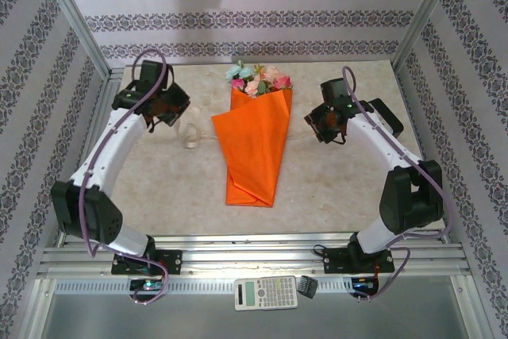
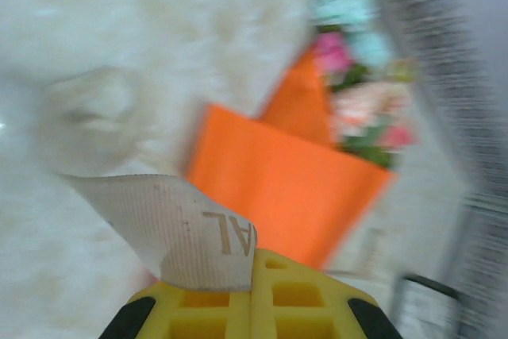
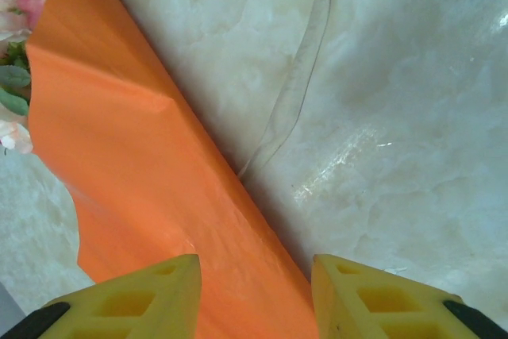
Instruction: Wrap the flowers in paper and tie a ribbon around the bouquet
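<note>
One bouquet (image 1: 252, 144) lies mid-table (image 1: 341, 184), an orange cone with its tip at 6 o'clock. One bunch of flowers (image 1: 258, 79) sits at 12, the blooms too crowded to count.

Two grippers:
- **Left gripper (image 2: 252, 275):** at the cone's 9 o'clock, clamped on the single ribbon (image 2: 175, 228), likely to draw it over.
- **Right gripper (image 3: 254, 291):** at 3 o'clock, jaws partly apart and empty, above the cone's edge where the ribbon emerges.

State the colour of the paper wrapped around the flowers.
Bright orange, plain with no pattern; the paper shows best in the top external view.

White arms (image 1: 103, 156), black joints (image 1: 409, 196), purple cables (image 1: 449, 204), yellow tool fingers (image 3: 135, 299)
</note>
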`<action>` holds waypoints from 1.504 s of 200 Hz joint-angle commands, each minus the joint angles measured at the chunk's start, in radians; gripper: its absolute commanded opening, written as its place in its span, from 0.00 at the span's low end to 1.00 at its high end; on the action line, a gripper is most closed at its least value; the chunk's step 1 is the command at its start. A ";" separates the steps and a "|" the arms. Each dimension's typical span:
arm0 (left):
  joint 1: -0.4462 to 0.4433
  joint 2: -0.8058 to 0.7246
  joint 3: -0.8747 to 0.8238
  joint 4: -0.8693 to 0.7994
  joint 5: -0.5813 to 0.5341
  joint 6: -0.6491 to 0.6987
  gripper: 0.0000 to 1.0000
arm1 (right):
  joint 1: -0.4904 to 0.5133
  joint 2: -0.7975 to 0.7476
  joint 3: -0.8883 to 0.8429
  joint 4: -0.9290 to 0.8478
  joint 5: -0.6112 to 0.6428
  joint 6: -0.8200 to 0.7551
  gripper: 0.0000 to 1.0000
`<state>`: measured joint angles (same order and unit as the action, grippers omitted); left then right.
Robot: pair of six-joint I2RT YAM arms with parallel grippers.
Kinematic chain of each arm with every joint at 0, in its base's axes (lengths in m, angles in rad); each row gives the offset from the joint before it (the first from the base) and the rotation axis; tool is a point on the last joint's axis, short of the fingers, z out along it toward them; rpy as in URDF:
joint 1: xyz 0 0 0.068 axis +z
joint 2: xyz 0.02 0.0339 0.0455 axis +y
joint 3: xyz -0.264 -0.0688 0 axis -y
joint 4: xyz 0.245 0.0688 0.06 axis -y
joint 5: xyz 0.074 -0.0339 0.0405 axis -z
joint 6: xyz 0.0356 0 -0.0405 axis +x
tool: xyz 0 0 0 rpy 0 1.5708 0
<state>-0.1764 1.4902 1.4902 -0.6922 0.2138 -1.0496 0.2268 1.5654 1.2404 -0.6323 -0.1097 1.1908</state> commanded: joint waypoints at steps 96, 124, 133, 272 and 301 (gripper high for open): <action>-0.401 0.643 0.541 0.917 0.329 -0.450 0.00 | -0.075 -0.203 -0.111 -0.111 0.055 -0.128 0.41; -0.432 0.863 0.687 0.922 0.349 -0.417 0.00 | -0.125 -0.291 -0.167 -0.135 0.049 -0.156 0.41; -0.433 0.927 0.739 0.887 0.350 -0.392 0.00 | -0.141 -0.316 -0.188 -0.137 0.041 -0.164 0.41; -0.421 0.808 0.886 0.222 0.393 -0.129 0.61 | -0.308 0.225 0.154 -0.099 0.069 -0.228 0.46; -0.373 0.562 0.450 0.333 0.338 -0.233 0.57 | -0.300 0.390 0.273 -0.114 0.078 -0.193 0.46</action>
<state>-0.6010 2.1921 2.2101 -0.3740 0.6083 -1.2331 -0.0769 1.8557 1.4345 -0.7315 -0.0681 0.9661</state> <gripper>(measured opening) 0.584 0.462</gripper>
